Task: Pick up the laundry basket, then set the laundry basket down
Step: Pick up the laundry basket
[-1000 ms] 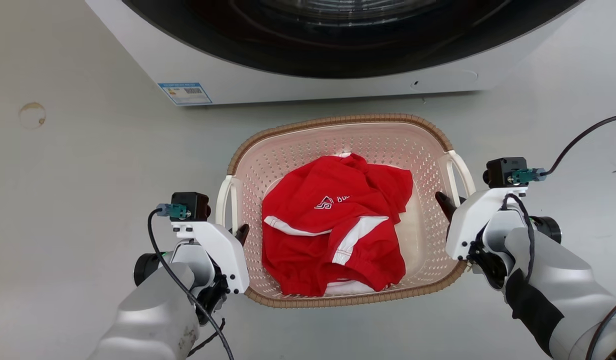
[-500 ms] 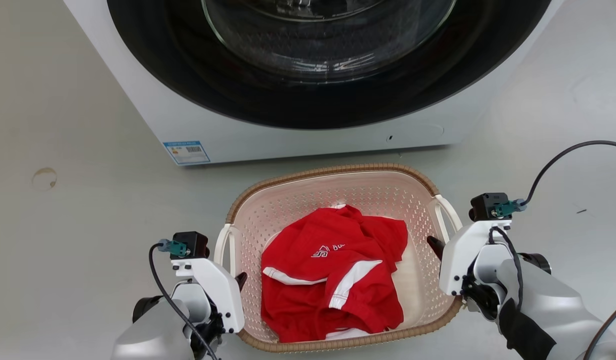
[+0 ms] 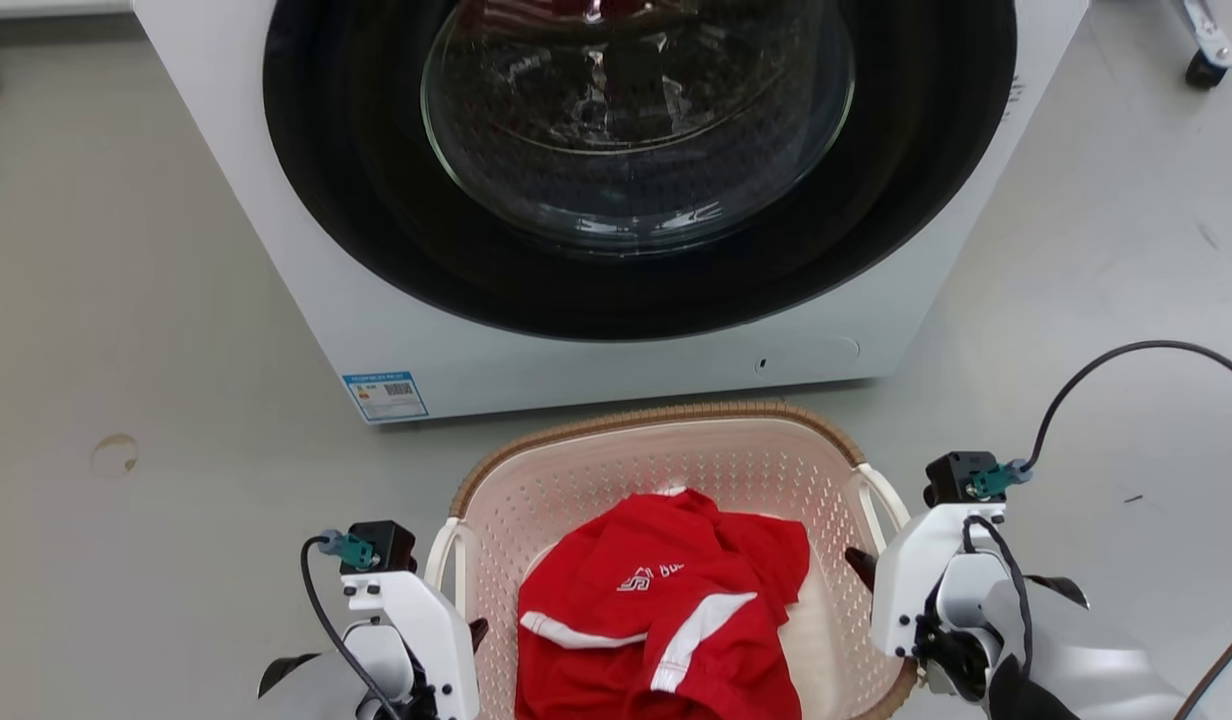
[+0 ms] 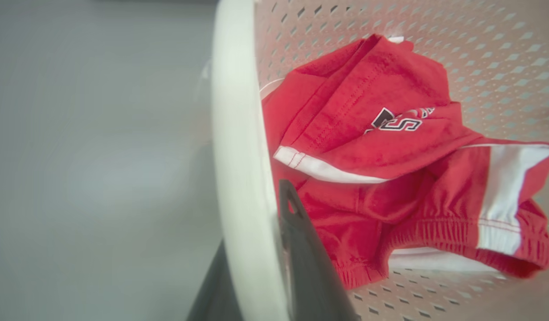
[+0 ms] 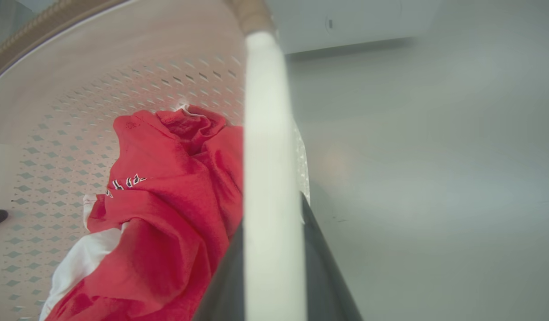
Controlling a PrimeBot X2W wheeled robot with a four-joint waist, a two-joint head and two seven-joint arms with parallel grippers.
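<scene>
Laundry basket (image 3: pixel 676 462) handles (image 4: pixel 236 133) between fingers (image 4: pixel 301 258)

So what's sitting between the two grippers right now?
In the head view, the pale pink perforated plastic laundry basket with a brown woven-look rim spans the gap between left gripper and right gripper, holding a crumpled red-and-white garment.

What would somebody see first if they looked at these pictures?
The bright red clothing jumps out first, bunched in the laundry basket at the bottom of the head view. Behind it stands the big white washing machine with its round dark door. The left gripper and right gripper each pinch one side of the basket.
</scene>
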